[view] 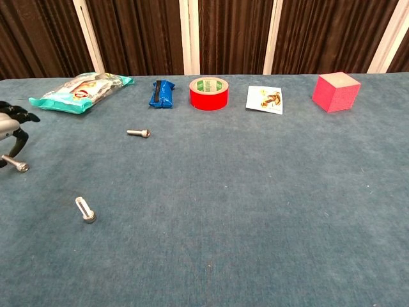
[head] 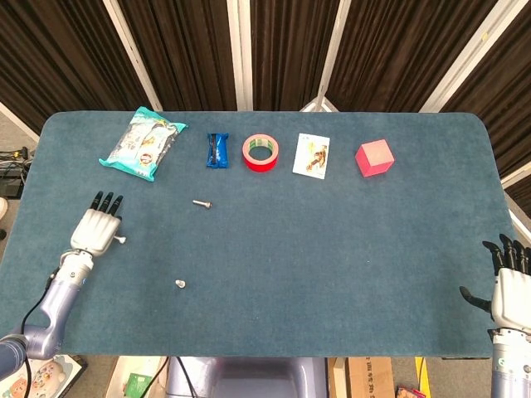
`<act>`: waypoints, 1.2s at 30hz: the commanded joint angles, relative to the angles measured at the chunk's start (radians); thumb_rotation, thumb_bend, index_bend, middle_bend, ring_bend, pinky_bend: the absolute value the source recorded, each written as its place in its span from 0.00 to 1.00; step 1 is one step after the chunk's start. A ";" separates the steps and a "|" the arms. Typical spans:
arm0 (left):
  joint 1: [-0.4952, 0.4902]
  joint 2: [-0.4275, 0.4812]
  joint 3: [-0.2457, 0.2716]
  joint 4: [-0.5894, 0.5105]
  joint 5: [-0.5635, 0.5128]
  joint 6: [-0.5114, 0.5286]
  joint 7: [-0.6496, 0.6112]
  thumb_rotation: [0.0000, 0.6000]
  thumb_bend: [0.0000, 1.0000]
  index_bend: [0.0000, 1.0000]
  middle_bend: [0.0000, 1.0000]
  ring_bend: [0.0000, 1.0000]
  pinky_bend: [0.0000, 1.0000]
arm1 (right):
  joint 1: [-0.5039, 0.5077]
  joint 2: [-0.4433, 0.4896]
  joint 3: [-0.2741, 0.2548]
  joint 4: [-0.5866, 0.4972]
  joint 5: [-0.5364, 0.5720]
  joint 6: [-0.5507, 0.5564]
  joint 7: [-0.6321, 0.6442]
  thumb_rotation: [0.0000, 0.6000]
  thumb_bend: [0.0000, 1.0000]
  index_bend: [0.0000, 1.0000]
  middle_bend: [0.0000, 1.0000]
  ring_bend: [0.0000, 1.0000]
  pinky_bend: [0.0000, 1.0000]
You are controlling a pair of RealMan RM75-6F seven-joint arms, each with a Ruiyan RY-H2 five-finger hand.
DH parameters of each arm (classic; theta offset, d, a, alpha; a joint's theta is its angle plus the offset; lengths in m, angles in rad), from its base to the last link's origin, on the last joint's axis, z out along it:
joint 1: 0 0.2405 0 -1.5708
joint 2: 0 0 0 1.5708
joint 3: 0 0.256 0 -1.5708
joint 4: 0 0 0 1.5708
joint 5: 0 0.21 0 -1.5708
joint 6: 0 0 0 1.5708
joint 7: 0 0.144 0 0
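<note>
My left hand [head: 97, 229] lies low over the table's left side with its fingers stretched forward. A small silver bolt [head: 120, 240] sticks out at its thumb side. In the chest view this bolt [view: 15, 164] sits tilted under the thumb of the left hand [view: 10, 125], which seems to pinch it just above the cloth. My right hand [head: 507, 287] hovers at the front right corner, its fingers apart and holding nothing; the chest view does not show it.
Two more bolts lie loose: one [head: 200, 203] mid-left, one [head: 179, 283] nearer the front. Along the far side sit a snack bag [head: 142, 143], a blue wrapper [head: 216, 150], red tape [head: 260, 152], a card [head: 311, 156] and a pink cube [head: 374, 157].
</note>
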 commanded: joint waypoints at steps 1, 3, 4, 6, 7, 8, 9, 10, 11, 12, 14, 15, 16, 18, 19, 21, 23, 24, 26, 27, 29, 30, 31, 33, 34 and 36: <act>-0.007 0.024 0.007 -0.045 0.043 0.049 0.055 1.00 0.51 0.58 0.05 0.00 0.00 | -0.001 0.001 0.000 -0.003 0.000 0.000 0.002 1.00 0.12 0.22 0.09 0.05 0.00; -0.009 0.036 0.014 -0.068 0.069 0.077 0.096 1.00 0.51 0.58 0.05 0.00 0.00 | -0.002 0.003 0.001 -0.005 0.000 0.001 0.004 1.00 0.12 0.22 0.09 0.05 0.00; -0.011 0.042 0.018 -0.079 0.084 0.091 0.121 1.00 0.51 0.58 0.05 0.00 0.00 | -0.002 0.004 0.001 -0.005 0.000 0.001 0.006 1.00 0.12 0.22 0.09 0.05 0.00; -0.016 0.055 0.026 -0.098 0.115 0.121 0.177 1.00 0.51 0.58 0.05 0.00 0.00 | -0.003 0.006 0.002 -0.008 0.001 0.001 0.010 1.00 0.12 0.22 0.09 0.05 0.00; -0.018 0.063 0.030 -0.111 0.134 0.140 0.219 1.00 0.51 0.58 0.05 0.00 0.00 | -0.004 0.008 0.002 -0.010 0.001 0.001 0.014 1.00 0.12 0.22 0.09 0.05 0.00; -0.019 0.069 0.031 -0.121 0.143 0.150 0.243 1.00 0.51 0.58 0.05 0.00 0.00 | -0.004 0.010 0.003 -0.011 0.001 0.001 0.017 1.00 0.12 0.22 0.09 0.05 0.00; -0.019 0.074 0.033 -0.130 0.150 0.157 0.266 1.00 0.51 0.58 0.05 0.00 0.00 | -0.005 0.011 0.003 -0.013 0.000 0.001 0.019 1.00 0.12 0.22 0.09 0.05 0.00; -0.020 0.078 0.035 -0.138 0.156 0.161 0.291 1.00 0.51 0.58 0.05 0.00 0.00 | -0.005 0.012 0.003 -0.014 0.000 0.002 0.020 1.00 0.12 0.22 0.09 0.05 0.00; -0.022 0.083 0.038 -0.146 0.161 0.163 0.317 1.00 0.51 0.58 0.05 0.00 0.00 | -0.006 0.013 0.003 -0.015 -0.001 0.002 0.021 1.00 0.12 0.22 0.09 0.05 0.00; -0.024 0.088 0.041 -0.153 0.167 0.164 0.342 1.00 0.51 0.58 0.05 0.00 0.00 | -0.006 0.014 0.003 -0.016 -0.001 0.002 0.023 1.00 0.12 0.22 0.09 0.05 0.00; -0.029 0.100 0.047 -0.174 0.179 0.162 0.399 1.00 0.51 0.58 0.05 0.00 0.00 | -0.007 0.016 0.004 -0.018 0.000 0.002 0.025 1.00 0.12 0.22 0.09 0.05 0.00; -0.030 0.103 0.048 -0.185 0.180 0.161 0.414 1.00 0.51 0.57 0.05 0.00 0.00 | -0.007 0.016 0.004 -0.018 0.000 0.002 0.026 1.00 0.12 0.22 0.09 0.05 0.00; -0.031 0.108 0.049 -0.196 0.183 0.161 0.429 1.00 0.51 0.57 0.05 0.00 0.00 | -0.007 0.017 0.004 -0.019 0.000 0.002 0.026 1.00 0.12 0.22 0.09 0.05 0.00; -0.032 0.114 0.047 -0.218 0.184 0.162 0.445 1.00 0.51 0.57 0.05 0.00 0.00 | -0.008 0.018 0.005 -0.019 -0.001 0.003 0.028 1.00 0.12 0.22 0.09 0.05 0.00; -0.032 0.116 0.046 -0.229 0.183 0.162 0.447 1.00 0.51 0.57 0.05 0.00 0.00 | -0.008 0.018 0.005 -0.020 -0.001 0.003 0.028 1.00 0.12 0.22 0.09 0.05 0.00; -0.029 0.119 0.045 -0.248 0.179 0.161 0.446 1.00 0.51 0.57 0.05 0.00 0.00 | -0.008 0.019 0.005 -0.020 0.000 0.004 0.030 1.00 0.12 0.22 0.09 0.05 0.00; -0.020 0.117 0.043 -0.272 0.160 0.154 0.416 1.00 0.50 0.57 0.05 0.00 0.00 | -0.009 0.020 0.006 -0.021 0.001 0.003 0.032 1.00 0.12 0.22 0.09 0.05 0.00; -0.011 0.115 0.038 -0.292 0.137 0.146 0.381 1.00 0.50 0.57 0.05 0.00 0.00 | -0.009 0.021 0.006 -0.021 0.001 0.003 0.033 1.00 0.12 0.22 0.09 0.05 0.00; -0.001 0.111 0.029 -0.316 0.101 0.133 0.342 1.00 0.51 0.57 0.05 0.00 0.00 | -0.009 0.021 0.006 -0.021 0.001 0.003 0.033 1.00 0.12 0.22 0.09 0.05 0.00; 0.002 0.110 0.025 -0.322 0.088 0.129 0.338 1.00 0.51 0.57 0.05 0.00 0.00 | -0.009 0.021 0.006 -0.021 0.001 0.003 0.033 1.00 0.12 0.22 0.09 0.05 0.00; -0.005 0.107 0.028 -0.302 0.100 0.136 0.388 1.00 0.51 0.57 0.05 0.00 0.00 | -0.009 0.021 0.006 -0.021 0.001 0.003 0.034 1.00 0.12 0.22 0.09 0.05 0.00; -0.009 0.105 0.034 -0.288 0.114 0.142 0.421 1.00 0.51 0.57 0.05 0.00 0.00 | -0.009 0.021 0.006 -0.021 0.002 0.003 0.034 1.00 0.12 0.22 0.09 0.05 0.00; -0.011 0.101 0.038 -0.277 0.125 0.146 0.446 1.00 0.51 0.57 0.05 0.00 0.00 | -0.009 0.021 0.006 -0.021 0.002 0.003 0.034 1.00 0.12 0.22 0.09 0.05 0.00; -0.014 0.094 0.042 -0.269 0.136 0.149 0.464 1.00 0.51 0.57 0.05 0.00 0.00 | -0.009 0.020 0.007 -0.020 0.003 0.002 0.034 1.00 0.12 0.22 0.09 0.05 0.00; -0.017 0.091 0.044 -0.264 0.144 0.151 0.473 1.00 0.51 0.57 0.05 0.00 0.00 | -0.008 0.019 0.007 -0.019 0.005 0.000 0.033 1.00 0.12 0.22 0.09 0.05 0.00; -0.021 0.088 0.048 -0.256 0.159 0.154 0.488 1.00 0.51 0.57 0.05 0.00 0.00 | -0.007 0.018 0.006 -0.019 0.005 -0.002 0.032 1.00 0.12 0.22 0.09 0.05 0.00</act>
